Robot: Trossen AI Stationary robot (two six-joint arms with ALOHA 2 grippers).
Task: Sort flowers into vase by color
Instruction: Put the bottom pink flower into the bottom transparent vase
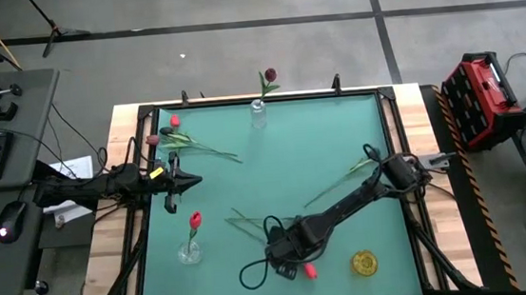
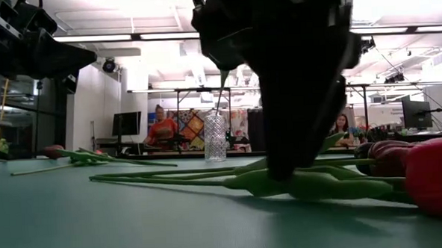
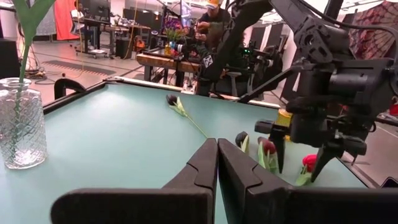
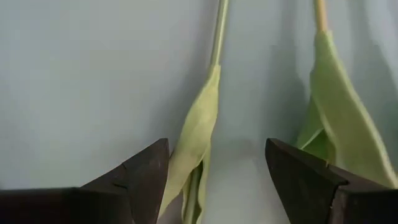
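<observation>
Straddling flower stem [image 4: 198, 134] | R gripper [image 4: 217, 180] unclenched, nothing grasped | L gripper [image 3: 217, 163] clenched, empty

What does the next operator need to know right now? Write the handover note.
Right gripper: open, low over the near table, straddling a flower stem lying flat; not yet closed.
Left gripper: shut, empty, waiting at the left side.
Done: one red flower in the near-left vase, one dark flower in the far vase.
Left: flowers on the table at far left and near the right gripper.
</observation>
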